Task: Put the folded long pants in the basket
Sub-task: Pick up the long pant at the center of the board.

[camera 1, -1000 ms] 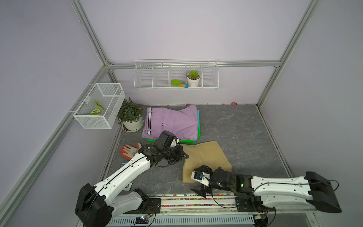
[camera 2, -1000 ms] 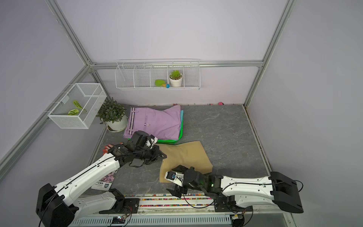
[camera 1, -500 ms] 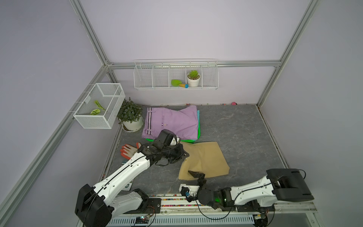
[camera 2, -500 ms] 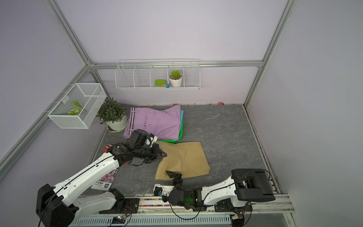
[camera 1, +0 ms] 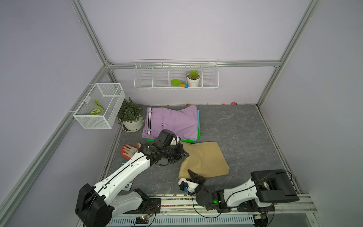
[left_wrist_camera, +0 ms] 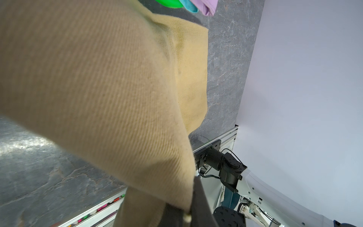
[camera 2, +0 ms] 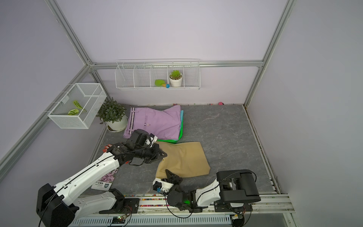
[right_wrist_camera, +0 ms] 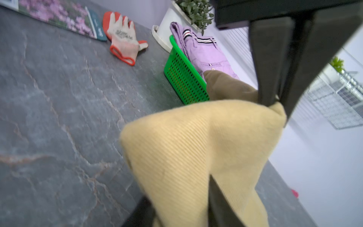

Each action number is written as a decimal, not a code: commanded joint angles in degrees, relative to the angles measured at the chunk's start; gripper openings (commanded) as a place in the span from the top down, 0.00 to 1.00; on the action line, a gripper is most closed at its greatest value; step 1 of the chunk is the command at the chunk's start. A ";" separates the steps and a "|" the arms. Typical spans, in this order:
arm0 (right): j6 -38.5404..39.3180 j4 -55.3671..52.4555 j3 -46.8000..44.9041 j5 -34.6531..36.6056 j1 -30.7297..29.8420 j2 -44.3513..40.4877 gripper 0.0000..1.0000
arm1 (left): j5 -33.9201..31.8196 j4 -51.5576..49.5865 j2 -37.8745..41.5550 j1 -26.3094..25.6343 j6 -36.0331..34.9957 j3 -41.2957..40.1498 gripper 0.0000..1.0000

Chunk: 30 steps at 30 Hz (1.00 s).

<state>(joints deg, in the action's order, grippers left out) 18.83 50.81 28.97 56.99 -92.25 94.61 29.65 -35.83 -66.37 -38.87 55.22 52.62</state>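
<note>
Swinging back in, our right gripper (camera 1: 193,175) is now closing on the near corner of the tan pants (camera 1: 206,159), which lie just beside the basket (camera 1: 199,131); our left gripper (camera 1: 183,154) pinches a farther corner shut. Once both corners are held, we judge the lift onto the lilac pants (camera 1: 172,121) can begin.

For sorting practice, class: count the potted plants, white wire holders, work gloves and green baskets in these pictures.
Potted plants: 2
White wire holders: 2
Work gloves: 1
Green baskets: 1
Total: 6
</note>
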 commanded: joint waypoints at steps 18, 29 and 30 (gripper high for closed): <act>-33.58 -49.19 -1.42 -20.66 19.11 -54.64 1.00 | -3.12 1.44 8.54 1.99 -5.77 9.29 0.06; -41.04 -63.86 21.29 -38.88 34.28 -48.52 1.00 | 3.62 4.37 16.06 2.13 -8.44 3.98 0.23; -41.48 -63.99 23.57 -39.02 34.83 -47.16 1.00 | 4.51 4.28 16.37 2.13 -8.40 3.69 0.24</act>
<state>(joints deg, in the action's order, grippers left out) -19.29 -14.48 47.05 22.20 -58.50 45.80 30.83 -32.93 -50.89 -37.01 48.60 57.39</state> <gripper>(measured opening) 0.178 0.768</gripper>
